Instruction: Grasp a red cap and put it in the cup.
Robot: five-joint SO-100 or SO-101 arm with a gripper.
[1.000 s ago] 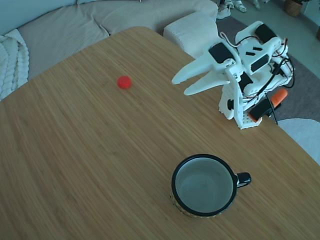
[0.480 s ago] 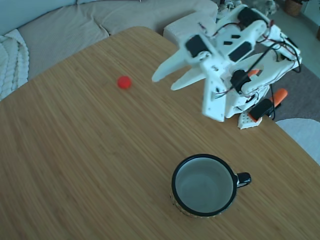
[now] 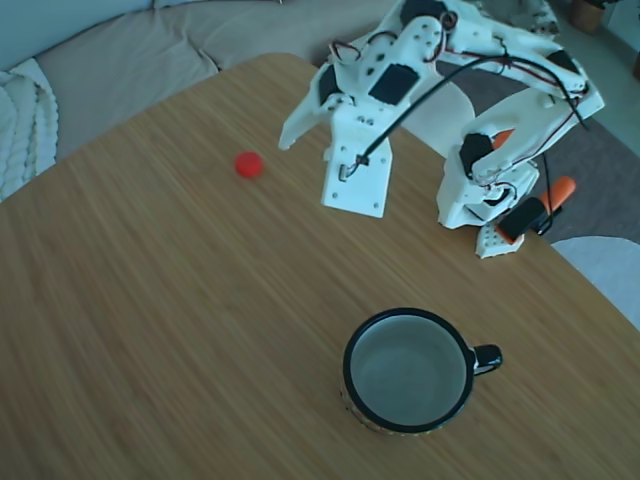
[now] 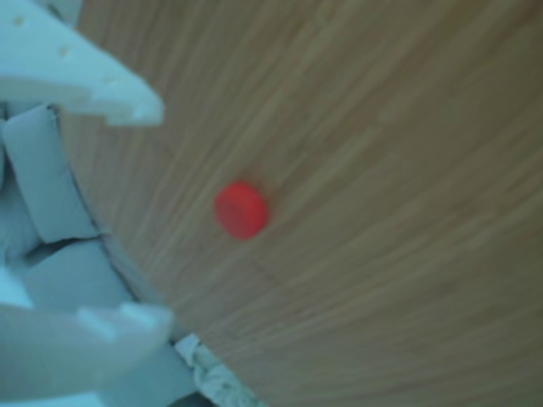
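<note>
Red and small, the cap (image 3: pixel 249 164) lies alone on the bamboo-grained tabletop (image 3: pixel 150 320), toward the far left part of the board in the fixed view. Nothing touches it. The white arm (image 3: pixel 480 130) reaches over from its base at the right edge of the tabletop, and the jaws (image 3: pixel 300 128) hang in the air just right of the cap, tips pointing left toward it. In the other view the two white fingers (image 4: pixel 102 85) enter from the left edge, one at the top and one at the bottom, spread wide with bare wood between them; the red cap (image 4: pixel 242 210) sits on the tabletop (image 4: pixel 407 212) a little beyond their tips, roughly level with the gap. That picture is soft with blur, so finer detail on the cap cannot be read.

Well apart from all this, near the front of the fixed view, stands the cup (image 3: pixel 408 371): a wide mug with black rim and patterned, light brownish outside, pale grey-white inside, its small black handle turned to the right. It stands upright and nothing shows inside it.

An orange-handled clamp (image 3: pixel 540 208) grips the edge of the tabletop at the arm's base. Behind the far edge of the tabletop runs a beige sofa (image 3: pixel 120 60), with a knitted white blanket (image 3: pixel 22 120) at the left edge.
</note>
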